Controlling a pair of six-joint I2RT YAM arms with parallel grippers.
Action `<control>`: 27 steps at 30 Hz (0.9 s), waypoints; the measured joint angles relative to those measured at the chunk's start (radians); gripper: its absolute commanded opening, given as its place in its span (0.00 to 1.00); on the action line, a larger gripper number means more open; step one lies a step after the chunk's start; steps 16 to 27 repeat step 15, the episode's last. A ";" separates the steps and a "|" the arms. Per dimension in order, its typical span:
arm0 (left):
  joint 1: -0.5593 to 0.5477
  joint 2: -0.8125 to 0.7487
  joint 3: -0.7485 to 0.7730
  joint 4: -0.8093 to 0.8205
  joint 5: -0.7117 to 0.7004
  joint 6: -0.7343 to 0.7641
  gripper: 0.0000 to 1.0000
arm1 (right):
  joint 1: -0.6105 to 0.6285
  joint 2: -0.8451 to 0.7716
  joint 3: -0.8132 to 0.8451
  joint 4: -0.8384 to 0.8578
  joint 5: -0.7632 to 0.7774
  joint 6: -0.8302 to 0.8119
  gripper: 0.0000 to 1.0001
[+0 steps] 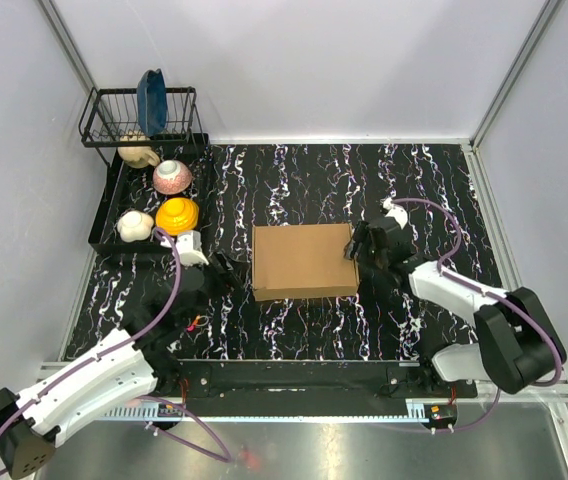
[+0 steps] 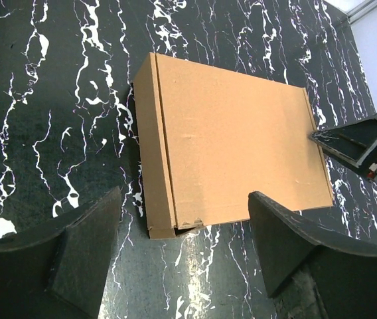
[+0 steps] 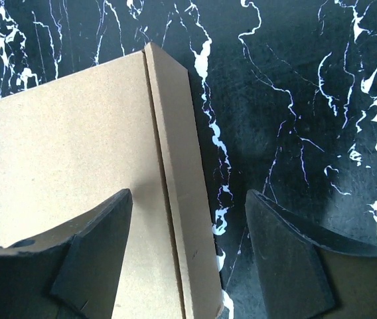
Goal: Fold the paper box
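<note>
The paper box [image 1: 304, 262] lies closed and flat on the black marbled table, plain brown cardboard with the lid down. My left gripper [image 1: 226, 272] is open and empty just off the box's left side; in the left wrist view [image 2: 185, 246] its fingers hang over bare table in front of the box [image 2: 235, 146]. My right gripper [image 1: 356, 245] is open at the box's right edge. In the right wrist view [image 3: 188, 252] one finger is over the lid and the other over the table, straddling the side wall of the box [image 3: 69, 153]. I cannot tell if it touches.
A black tray [image 1: 104, 225] at the far left holds a pink bowl [image 1: 172, 176], a yellow bowl [image 1: 177, 214] and a white bowl [image 1: 134, 225]. A wire rack [image 1: 114, 115] behind it holds a blue plate [image 1: 151, 100]. White walls enclose the table.
</note>
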 measured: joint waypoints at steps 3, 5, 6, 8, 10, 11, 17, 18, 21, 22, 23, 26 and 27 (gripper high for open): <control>0.000 -0.006 0.000 -0.014 -0.004 0.000 0.84 | -0.002 -0.043 -0.005 -0.010 0.010 0.000 0.76; 0.001 -0.006 0.000 -0.033 -0.014 0.000 0.86 | -0.002 -0.139 -0.019 -0.034 0.023 0.001 0.77; 0.001 -0.006 0.001 -0.048 -0.024 -0.004 0.87 | -0.002 -0.208 -0.023 -0.059 0.033 0.001 0.77; 0.001 -0.005 0.004 -0.079 -0.050 -0.024 0.89 | -0.003 -0.357 -0.018 -0.089 0.046 0.000 0.77; 0.002 0.009 0.019 -0.122 -0.087 -0.068 0.90 | -0.004 -0.451 0.013 -0.133 0.055 -0.003 0.78; 0.002 0.022 0.035 -0.149 -0.111 -0.098 0.90 | -0.005 -0.482 0.028 -0.152 0.057 -0.006 0.78; 0.005 0.094 0.115 -0.230 -0.173 -0.189 0.91 | -0.005 -0.549 0.044 -0.232 0.056 -0.018 0.79; 0.005 0.094 0.115 -0.230 -0.173 -0.189 0.91 | -0.005 -0.549 0.044 -0.232 0.056 -0.018 0.79; 0.005 0.094 0.115 -0.230 -0.173 -0.189 0.91 | -0.005 -0.549 0.044 -0.232 0.056 -0.018 0.79; 0.005 0.094 0.115 -0.230 -0.173 -0.189 0.91 | -0.005 -0.549 0.044 -0.232 0.056 -0.018 0.79; 0.005 0.094 0.115 -0.230 -0.173 -0.189 0.91 | -0.005 -0.549 0.044 -0.232 0.056 -0.018 0.79; 0.005 0.094 0.115 -0.230 -0.173 -0.189 0.91 | -0.005 -0.549 0.044 -0.232 0.056 -0.018 0.79; 0.005 0.094 0.115 -0.230 -0.173 -0.189 0.91 | -0.005 -0.549 0.044 -0.232 0.056 -0.018 0.79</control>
